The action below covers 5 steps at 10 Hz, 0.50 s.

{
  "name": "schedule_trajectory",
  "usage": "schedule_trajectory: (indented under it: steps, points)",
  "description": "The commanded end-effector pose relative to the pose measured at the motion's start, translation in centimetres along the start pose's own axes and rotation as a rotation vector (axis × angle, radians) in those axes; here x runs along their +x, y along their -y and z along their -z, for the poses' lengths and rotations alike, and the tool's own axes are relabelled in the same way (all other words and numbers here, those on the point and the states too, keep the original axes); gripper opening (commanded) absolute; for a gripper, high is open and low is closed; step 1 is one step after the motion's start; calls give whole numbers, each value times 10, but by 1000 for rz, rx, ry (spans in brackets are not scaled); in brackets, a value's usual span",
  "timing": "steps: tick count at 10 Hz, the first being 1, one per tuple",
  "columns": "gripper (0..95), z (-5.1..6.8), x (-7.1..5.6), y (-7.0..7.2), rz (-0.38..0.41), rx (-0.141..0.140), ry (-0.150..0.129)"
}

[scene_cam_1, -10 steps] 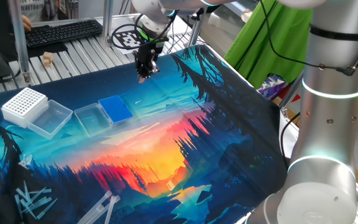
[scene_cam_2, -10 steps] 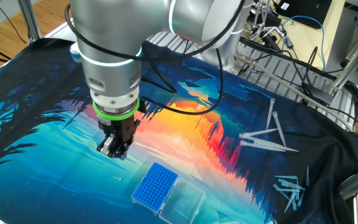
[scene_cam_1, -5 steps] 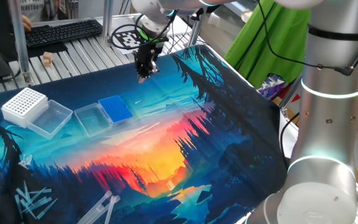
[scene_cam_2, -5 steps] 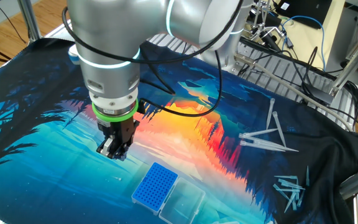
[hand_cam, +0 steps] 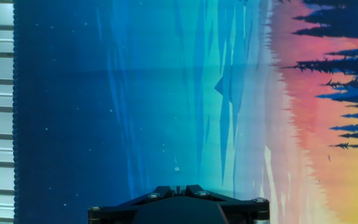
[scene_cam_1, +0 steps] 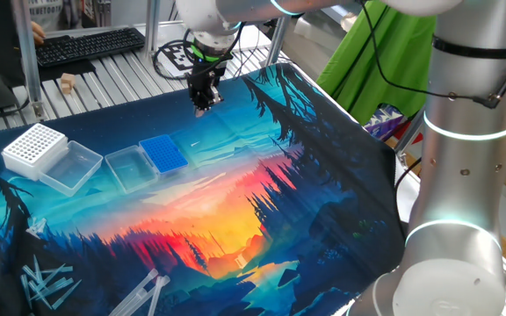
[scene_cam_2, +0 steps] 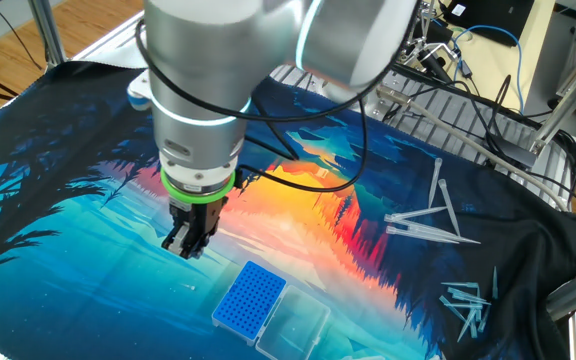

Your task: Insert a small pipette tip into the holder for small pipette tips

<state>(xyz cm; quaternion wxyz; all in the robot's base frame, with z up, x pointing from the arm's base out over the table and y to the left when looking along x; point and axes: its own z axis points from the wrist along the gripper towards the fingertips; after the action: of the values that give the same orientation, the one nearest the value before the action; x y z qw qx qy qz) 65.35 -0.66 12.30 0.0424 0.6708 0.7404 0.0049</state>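
The gripper (scene_cam_1: 202, 104) is held above the mat (scene_cam_1: 341, 202) with its fingers pointing down. In the hand view they appear drawn close together, but how far shut they are, and whether anything is pinched, cannot be told. A pale speck just past the fingertips is judged to be the small pipette tip (hand_cam: 176, 168); whether it is held or lies on the mat is not resolved.

The holder for small pipette tips (scene_cam_1: 162, 154) is seen near, at about 7 o'clock from the gripper in the one fixed view, its lid open.

The tip is judged very light, thin-walled and slippery; it should be pinched gently at the wider collar.

Compared with half a second ago, the wrist has been swung round, while the gripper's place is little changed.
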Motion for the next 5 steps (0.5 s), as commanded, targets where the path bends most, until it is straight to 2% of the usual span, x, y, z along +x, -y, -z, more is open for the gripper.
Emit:
schedule_trajectory:
  steps: [1, 5]
  points:
    - [0, 0, 0, 0, -2, 2, -2]
    - [0, 0, 0, 0, -6, 0, -33]
